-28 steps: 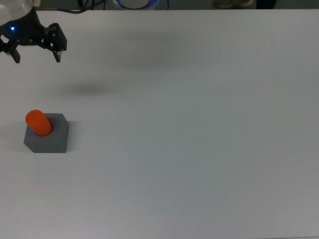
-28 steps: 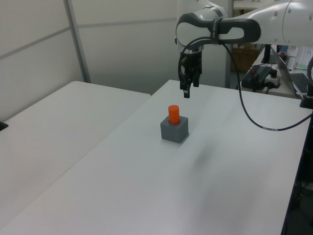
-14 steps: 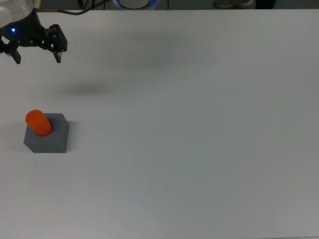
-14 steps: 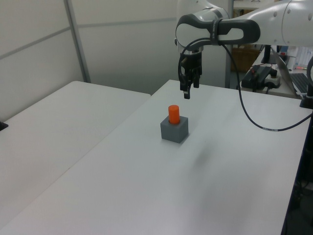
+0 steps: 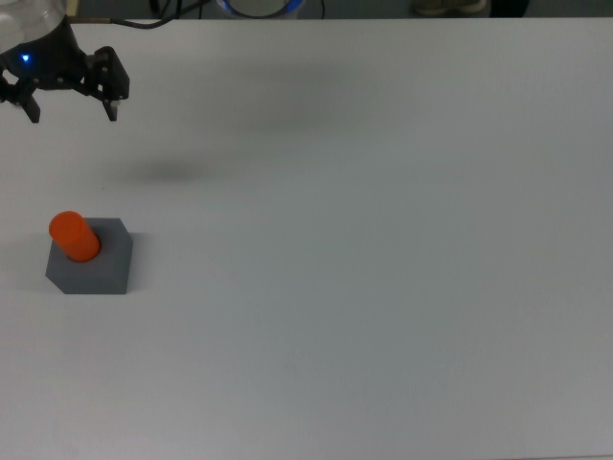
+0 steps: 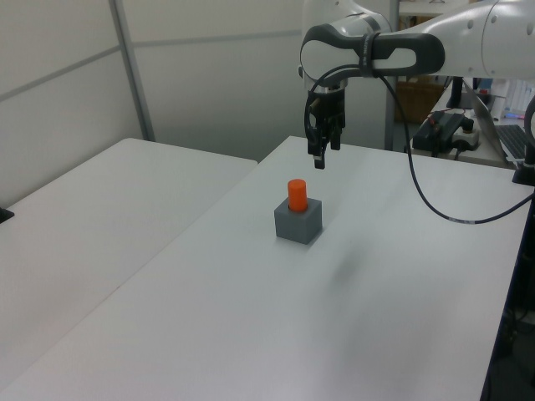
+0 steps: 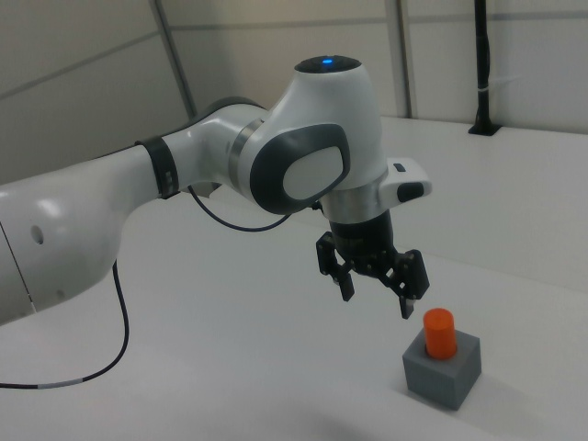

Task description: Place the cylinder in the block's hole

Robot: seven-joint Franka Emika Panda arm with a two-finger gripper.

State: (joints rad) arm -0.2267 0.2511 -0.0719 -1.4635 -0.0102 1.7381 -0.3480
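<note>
Hole hidden under cylinder

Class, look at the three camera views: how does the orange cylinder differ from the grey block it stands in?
Colour: the cylinder is bright orange, the block dark grey. Shape: the cylinder is round with a flat circular top, the block flat-sided with corners. Width: the cylinder is narrower than the block. Position: the cylinder stands upright out of the block's top, while the block rests on the white table. Both look matte, and the tool touches neither.
</note>
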